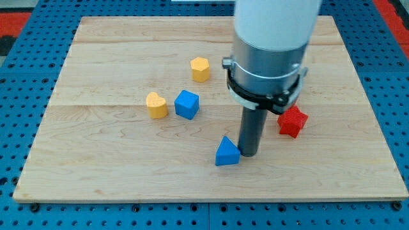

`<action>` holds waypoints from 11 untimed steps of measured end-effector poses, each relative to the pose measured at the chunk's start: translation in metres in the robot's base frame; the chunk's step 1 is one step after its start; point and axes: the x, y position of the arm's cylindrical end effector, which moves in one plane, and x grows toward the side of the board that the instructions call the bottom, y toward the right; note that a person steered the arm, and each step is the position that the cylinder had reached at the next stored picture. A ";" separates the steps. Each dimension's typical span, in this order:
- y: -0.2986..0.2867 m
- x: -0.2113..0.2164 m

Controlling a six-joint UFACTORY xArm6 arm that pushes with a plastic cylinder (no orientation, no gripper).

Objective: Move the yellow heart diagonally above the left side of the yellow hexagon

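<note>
My tip [248,154] sits low on the board [96,172], nearer the bottom edge, just right of the blue triangle block [227,153], looks touching or nearly, hard to tell from this angle. No fingers on this rig, only a rod, so nothing to spread or pinch. Yellow heart [156,105] lies left of centre, just beside the blue cube [187,104] on its right. Yellow hexagon [200,69] sits above and right of the heart, toward the top edge. Red block [293,121] is right of the rod, shape unclear, partly behind the arm.

Step in hand, my read: approach, heart untouched, tip well apart from it. Next move calls for getting round the triangle block and blue cube to the heart's bottom side, then pushing it toward the top edge so it ends up-left of the hexagon without nudging that.
</note>
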 end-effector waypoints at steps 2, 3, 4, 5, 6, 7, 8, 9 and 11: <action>-0.076 -0.015; -0.100 -0.049; -0.163 -0.054; -0.172 -0.093; -0.139 -0.123; -0.118 -0.161; -0.126 -0.208; -0.137 -0.219; -0.221 -0.241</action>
